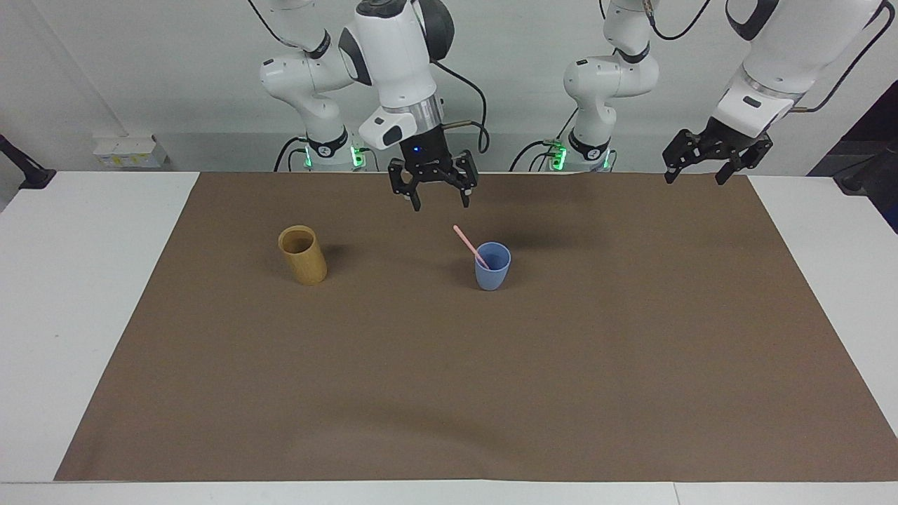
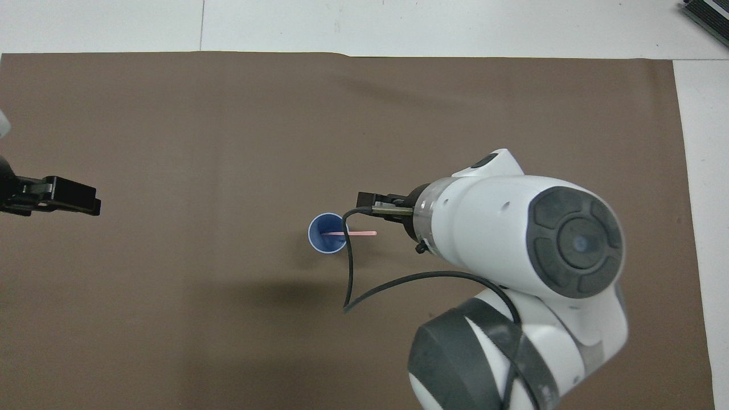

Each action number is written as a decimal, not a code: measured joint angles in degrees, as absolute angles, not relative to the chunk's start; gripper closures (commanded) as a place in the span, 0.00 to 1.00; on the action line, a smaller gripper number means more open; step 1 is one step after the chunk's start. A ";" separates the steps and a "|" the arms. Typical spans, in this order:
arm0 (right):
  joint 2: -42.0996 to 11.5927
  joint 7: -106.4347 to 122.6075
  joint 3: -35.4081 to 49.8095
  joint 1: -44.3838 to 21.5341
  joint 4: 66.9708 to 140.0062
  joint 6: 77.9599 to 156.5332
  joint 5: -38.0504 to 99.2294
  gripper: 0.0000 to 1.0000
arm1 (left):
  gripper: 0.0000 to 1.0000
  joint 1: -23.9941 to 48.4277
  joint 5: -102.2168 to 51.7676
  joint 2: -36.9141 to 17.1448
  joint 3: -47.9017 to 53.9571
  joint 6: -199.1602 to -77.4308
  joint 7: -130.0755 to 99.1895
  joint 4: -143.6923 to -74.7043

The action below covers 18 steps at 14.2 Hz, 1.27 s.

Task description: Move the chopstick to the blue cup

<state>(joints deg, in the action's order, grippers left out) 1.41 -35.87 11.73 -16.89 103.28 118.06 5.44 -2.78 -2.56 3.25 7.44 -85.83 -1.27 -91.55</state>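
Chopstick leans in the blue cup in the facing view, light, stiff, best pinched at its free upper end, right gripper and waiting left gripper both open and empty; overhead, it pokes over the rim toward the right arm's end.

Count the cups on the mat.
2. The blue cup stands mid-mat with the chopstick leaning in it; the tan cup stands toward the right arm's end, hidden under that arm in the overhead view.
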 measured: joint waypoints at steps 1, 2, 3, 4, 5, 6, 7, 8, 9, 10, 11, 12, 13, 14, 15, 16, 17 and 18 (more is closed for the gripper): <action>2.86 -33.50 11.68 -14.99 103.27 115.77 5.40 0.00 | 0.00 -2.78 -2.56 3.25 7.44 -85.83 -1.27 -91.55; 4.35 -30.73 11.61 -12.78 103.28 113.47 5.38 0.00 | 0.00 -2.78 -2.56 3.25 7.44 -85.83 -1.27 -91.55; 5.77 -27.43 11.53 -10.30 103.28 111.44 5.37 0.00 | 0.00 -2.78 -2.56 3.25 7.44 -85.83 -1.27 -91.55; 6.98 -24.04 11.45 -7.90 103.28 109.94 5.37 0.00 | 0.00 -2.78 -2.56 3.25 7.44 -85.83 -1.27 -91.55; 7.92 -20.86 11.37 -5.70 103.26 108.89 5.37 0.00 | 0.00 -2.78 -2.56 3.25 7.44 -85.83 -1.27 -91.55; 8.52 -18.30 11.24 -3.99 103.20 108.06 5.37 0.00 | 0.00 -2.78 -2.56 3.25 7.44 -85.83 -1.27 -91.55; 8.77 -16.70 11.09 -2.73 102.98 107.33 5.37 0.00 | 0.00 -2.78 -2.56 3.25 7.44 -85.83 -1.27 -91.55; 8.79 -15.51 10.91 -1.64 102.34 106.09 5.20 0.00 | 0.00 -2.78 -2.56 3.25 7.44 -85.83 -1.27 -91.55; 8.77 -13.92 10.80 -0.45 101.34 104.27 4.12 0.00 | 0.00 -2.78 -2.56 3.25 7.44 -85.83 -1.27 -91.55; 8.74 -12.06 10.74 0.70 100.09 102.32 1.80 0.00 | 0.00 -2.78 -2.56 3.25 7.44 -85.83 -1.27 -91.55; 8.71 -10.45 10.70 1.62 98.85 100.53 -0.26 0.00 | 0.00 -2.78 -2.56 3.25 7.44 -85.83 -1.27 -91.55; 8.59 -9.38 10.66 2.22 97.61 98.53 -1.64 0.00 | 0.00 -2.78 -2.56 3.25 7.44 -85.83 -1.27 -91.55; 8.28 -8.97 10.65 2.54 96.27 96.29 -2.27 0.00 | 0.00 -2.78 -2.56 3.25 7.44 -85.83 -1.27 -91.55; 7.74 -8.86 10.65 2.69 94.69 93.75 -2.70 0.00 | 0.00 -2.78 -2.56 3.25 7.44 -85.83 -1.27 -91.55; 6.89 -8.86 10.64 2.80 92.77 91.21 -3.42 0.00 | 0.00 -2.78 -2.56 3.25 7.44 -85.83 -1.27 -91.55; 5.80 -8.86 10.63 2.93 90.66 88.89 -4.07 0.00 | 0.00 -2.78 -2.56 3.25 7.44 -85.83 -1.27 -91.55; 4.66 -8.86 10.63 3.08 88.69 86.92 -4.31 0.00 | 0.00 -2.78 -2.56 3.25 7.44 -85.83 -1.27 -91.55; 3.56 -8.84 10.63 3.22 86.97 85.27 -4.37 0.00 | 0.00 -2.78 -2.56 3.25 7.44 -85.83 -1.27 -91.55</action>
